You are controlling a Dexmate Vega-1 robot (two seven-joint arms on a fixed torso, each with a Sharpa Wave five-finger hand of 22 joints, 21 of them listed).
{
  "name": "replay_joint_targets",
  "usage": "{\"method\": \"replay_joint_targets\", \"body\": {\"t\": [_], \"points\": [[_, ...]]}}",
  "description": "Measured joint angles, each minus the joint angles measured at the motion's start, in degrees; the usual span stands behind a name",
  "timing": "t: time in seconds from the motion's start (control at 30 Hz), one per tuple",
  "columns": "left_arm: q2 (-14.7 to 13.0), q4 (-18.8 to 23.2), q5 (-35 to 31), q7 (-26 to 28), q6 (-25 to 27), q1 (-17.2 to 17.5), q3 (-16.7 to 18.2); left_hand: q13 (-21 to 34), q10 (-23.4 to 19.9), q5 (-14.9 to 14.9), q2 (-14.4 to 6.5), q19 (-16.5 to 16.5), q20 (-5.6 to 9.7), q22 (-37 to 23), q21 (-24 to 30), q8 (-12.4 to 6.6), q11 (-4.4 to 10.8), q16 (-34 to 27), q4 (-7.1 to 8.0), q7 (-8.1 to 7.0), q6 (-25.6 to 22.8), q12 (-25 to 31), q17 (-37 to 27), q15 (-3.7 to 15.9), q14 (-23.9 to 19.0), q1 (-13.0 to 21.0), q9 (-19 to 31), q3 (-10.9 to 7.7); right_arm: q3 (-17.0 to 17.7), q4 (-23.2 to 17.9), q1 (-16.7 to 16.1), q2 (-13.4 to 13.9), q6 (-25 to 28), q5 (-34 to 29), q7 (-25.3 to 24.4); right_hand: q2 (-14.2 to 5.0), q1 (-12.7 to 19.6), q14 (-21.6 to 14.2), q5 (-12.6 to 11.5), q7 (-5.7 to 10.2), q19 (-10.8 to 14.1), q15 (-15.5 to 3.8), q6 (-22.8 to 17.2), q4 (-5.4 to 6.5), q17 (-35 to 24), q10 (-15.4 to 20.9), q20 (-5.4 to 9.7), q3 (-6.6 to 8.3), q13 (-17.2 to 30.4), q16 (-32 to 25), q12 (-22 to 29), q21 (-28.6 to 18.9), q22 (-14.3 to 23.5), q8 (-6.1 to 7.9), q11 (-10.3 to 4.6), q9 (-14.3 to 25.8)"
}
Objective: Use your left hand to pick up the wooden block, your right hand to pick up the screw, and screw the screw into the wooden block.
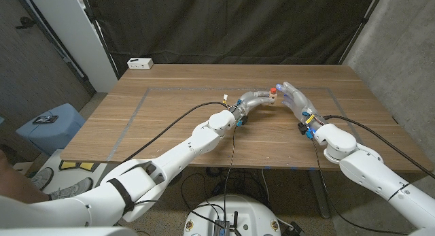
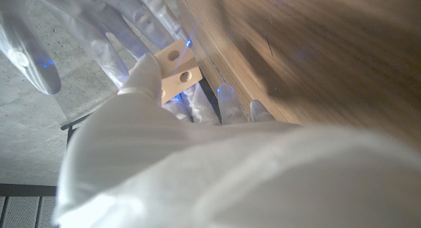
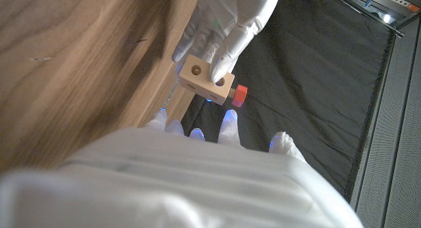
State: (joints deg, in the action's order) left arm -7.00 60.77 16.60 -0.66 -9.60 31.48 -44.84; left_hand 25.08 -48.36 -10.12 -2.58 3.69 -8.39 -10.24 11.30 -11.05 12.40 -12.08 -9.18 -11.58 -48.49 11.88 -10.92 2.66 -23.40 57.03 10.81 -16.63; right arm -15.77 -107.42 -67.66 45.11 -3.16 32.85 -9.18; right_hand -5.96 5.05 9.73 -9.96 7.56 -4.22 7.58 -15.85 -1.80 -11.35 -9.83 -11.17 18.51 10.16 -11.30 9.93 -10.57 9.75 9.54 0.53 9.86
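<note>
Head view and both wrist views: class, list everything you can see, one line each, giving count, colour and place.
wooden block: one, pale wood with holes, held above the table
screw: one, red head, seated in the block's end
table: one, brown wood, grey tape lines
white box: one, far left table corner
blue stool: one, floor, left of table
left hand: one, translucent, grips the block
right hand: one, translucent, fingers spread beside the screw
</note>
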Motion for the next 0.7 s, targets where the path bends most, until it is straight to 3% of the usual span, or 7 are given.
{"method": "replay_joint_targets", "body": {"t": [0.3,0.7], "points": [[0.0,-0.1,0.0,0.0,0.0,0.0,0.0,0.0,0.1,0.0,0.1,0.0,0.00,0.0,0.0,0.00,-0.13,0.0,-0.29,0.00,0.0,0.0,0.0,0.00,0.0,0.4,0.0,-0.19,-0.4,0.2,0.5,0.1,0.2,0.0,0.5,0.37,-0.8,0.0,0.0,-1.03,-0.3,0.00,-1.0,0.63,-0.3,0.0,0.31,-0.17,0.0,0.0,0.0,0.0,0.0,0.43,0.00,0.0],[0.2,-0.6,0.0,-0.1,0.0,-0.3,0.0,0.1,0.4,-0.1,-0.2,0.0,0.00,0.0,0.0,0.01,-0.21,0.0,-0.11,-0.21,0.4,-0.1,0.0,-0.30,0.3,0.6,0.0,-0.38,-0.6,0.3,0.7,0.3,0.2,0.1,0.8,0.21,-1.0,0.0,0.0,-1.84,-0.3,0.00,-3.6,0.63,-0.1,0.0,0.31,-0.16,0.0,0.0,0.3,0.0,0.0,1.38,0.00,0.0]]}}
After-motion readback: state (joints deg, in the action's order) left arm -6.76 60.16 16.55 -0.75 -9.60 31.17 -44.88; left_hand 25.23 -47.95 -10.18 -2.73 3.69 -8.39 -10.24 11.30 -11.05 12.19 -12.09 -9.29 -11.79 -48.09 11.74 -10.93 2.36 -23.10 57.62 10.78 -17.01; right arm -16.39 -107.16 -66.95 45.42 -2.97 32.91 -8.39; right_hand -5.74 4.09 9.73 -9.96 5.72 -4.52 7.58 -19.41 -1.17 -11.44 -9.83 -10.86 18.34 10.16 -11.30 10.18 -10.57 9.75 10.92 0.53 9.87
